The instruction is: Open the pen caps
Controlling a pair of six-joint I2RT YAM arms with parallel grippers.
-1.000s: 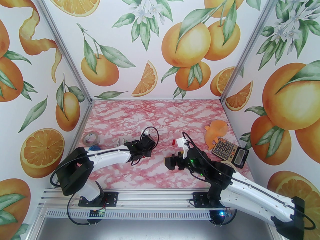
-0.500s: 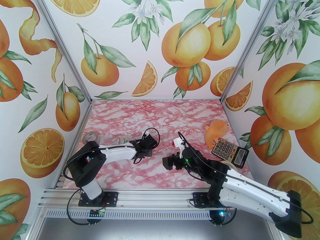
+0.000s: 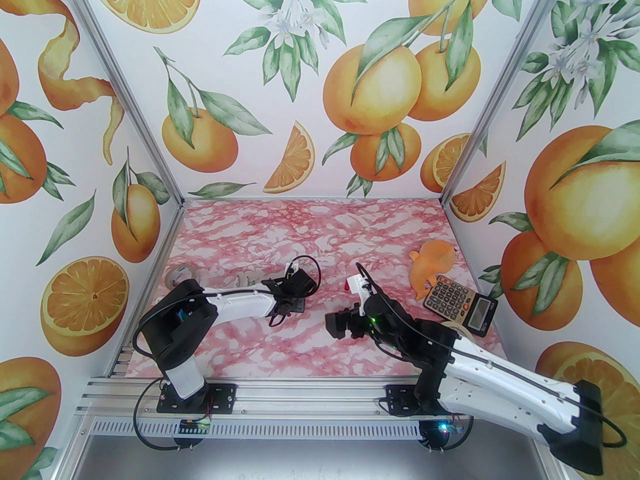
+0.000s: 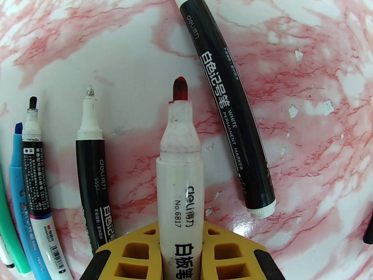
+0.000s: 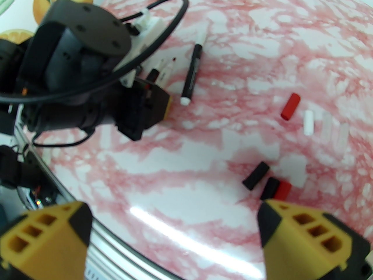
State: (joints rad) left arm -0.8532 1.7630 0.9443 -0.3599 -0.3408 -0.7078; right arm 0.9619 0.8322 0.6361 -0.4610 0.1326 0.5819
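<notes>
Pen caps (image 5: pixel 290 106), red, white and black, lie loose on the table (image 5: pixel 174 162) toward two o'clock of the wide-spread right jaws. Left jaws clamp an uncapped red-tipped pen (image 4: pixel 180 168).

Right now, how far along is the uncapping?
Mostly done. Done: a red cap, a white cap and a black cap lie loose; a black-tipped pen and a white-tipped pen lie bare. In hand: the left gripper holds the red-tipped marker, already uncapped. Left: the long black pen lying apart looks still capped. The right gripper is open and empty.
</notes>
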